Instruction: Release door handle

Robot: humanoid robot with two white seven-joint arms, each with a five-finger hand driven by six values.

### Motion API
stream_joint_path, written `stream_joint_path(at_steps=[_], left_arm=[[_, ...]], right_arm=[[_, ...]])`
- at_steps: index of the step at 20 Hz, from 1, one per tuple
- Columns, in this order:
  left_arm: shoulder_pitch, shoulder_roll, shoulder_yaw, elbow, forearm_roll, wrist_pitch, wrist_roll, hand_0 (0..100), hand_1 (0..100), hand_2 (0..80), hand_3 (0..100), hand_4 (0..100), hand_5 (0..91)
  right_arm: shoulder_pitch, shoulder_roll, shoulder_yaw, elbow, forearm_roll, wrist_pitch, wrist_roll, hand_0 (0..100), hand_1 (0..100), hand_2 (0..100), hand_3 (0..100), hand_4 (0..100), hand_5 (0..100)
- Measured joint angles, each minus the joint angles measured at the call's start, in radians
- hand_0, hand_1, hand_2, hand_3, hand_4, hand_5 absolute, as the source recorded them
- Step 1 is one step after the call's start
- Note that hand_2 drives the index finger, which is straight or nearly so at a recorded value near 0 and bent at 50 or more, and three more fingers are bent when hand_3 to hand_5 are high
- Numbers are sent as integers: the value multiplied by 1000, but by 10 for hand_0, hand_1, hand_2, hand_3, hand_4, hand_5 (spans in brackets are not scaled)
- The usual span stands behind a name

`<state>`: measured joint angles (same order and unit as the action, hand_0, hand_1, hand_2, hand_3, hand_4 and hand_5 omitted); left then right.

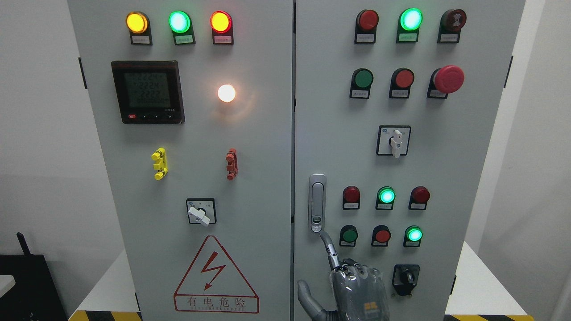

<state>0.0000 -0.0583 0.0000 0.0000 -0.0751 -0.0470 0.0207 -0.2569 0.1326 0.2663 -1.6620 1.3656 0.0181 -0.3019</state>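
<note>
Your right hand (pixel 352 290) points one extended finger at the lower end of the door handle (pixel 317 203) on the right door, grasping nothing; drawing back crookedly could snag its latch.

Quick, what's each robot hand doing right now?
Left robot hand: not in view.
Right robot hand: mostly closed, holding nothing; index finger points up to the handle's lower end.
</note>
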Motion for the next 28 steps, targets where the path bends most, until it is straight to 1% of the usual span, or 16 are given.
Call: stream_joint_path(at_steps=[2, 7, 28], left_arm=[[0, 0, 0, 0, 0, 0, 0, 120, 389, 0, 0, 0, 0], [0, 0, 0, 0, 0, 0, 0, 120, 389, 0, 0, 0, 0], [0, 0, 0, 0, 0, 0, 0, 120, 389, 0, 0, 0, 0]], right_arm=[[-4, 0, 1, 3, 3, 0, 13, 361, 209, 0, 1000, 903, 991], [-15, 0, 4, 9, 8, 0, 24, 364, 207, 0, 1000, 903, 991], [-38, 1, 6, 30, 13, 1, 27, 368, 209, 0, 1000, 902, 991]])
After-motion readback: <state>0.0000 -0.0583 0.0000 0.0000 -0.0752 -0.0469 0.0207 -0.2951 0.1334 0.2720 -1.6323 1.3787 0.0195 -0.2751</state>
